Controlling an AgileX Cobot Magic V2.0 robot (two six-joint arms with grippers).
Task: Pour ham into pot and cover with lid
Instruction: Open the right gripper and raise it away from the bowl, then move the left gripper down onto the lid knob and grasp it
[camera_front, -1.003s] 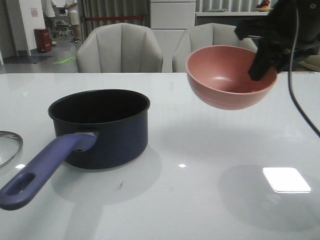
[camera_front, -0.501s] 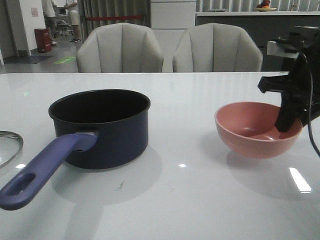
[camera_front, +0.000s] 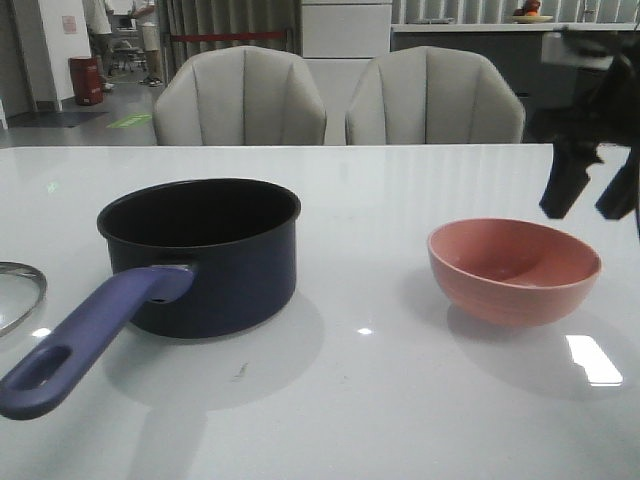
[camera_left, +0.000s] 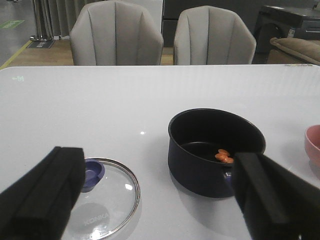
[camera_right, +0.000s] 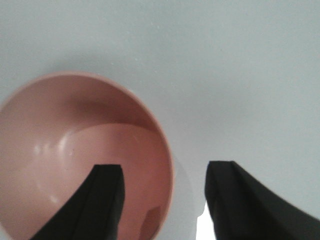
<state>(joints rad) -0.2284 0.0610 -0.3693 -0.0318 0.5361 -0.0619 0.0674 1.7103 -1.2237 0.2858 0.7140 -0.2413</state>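
- Now that the bowl sits empty on the worktop at 3 o'clock of the pot, the right tool has let go and risen, jaws apart, holding nothing.
- Ham lies inside the pot, so pouring looks done.
- Lid rests flat on the worktop at 9 o'clock of the pot, not yet picked up.
- Left tool hovers wide open above it, empty; covering likely comes next.

Even, soft indoor light; the glossy table carries a bright rectangular glare patch and small highlights from overhead lamps. Soft shadows spread beneath pot and bowl. The right gripper looks blurred; wrist-view fingers are unfocused
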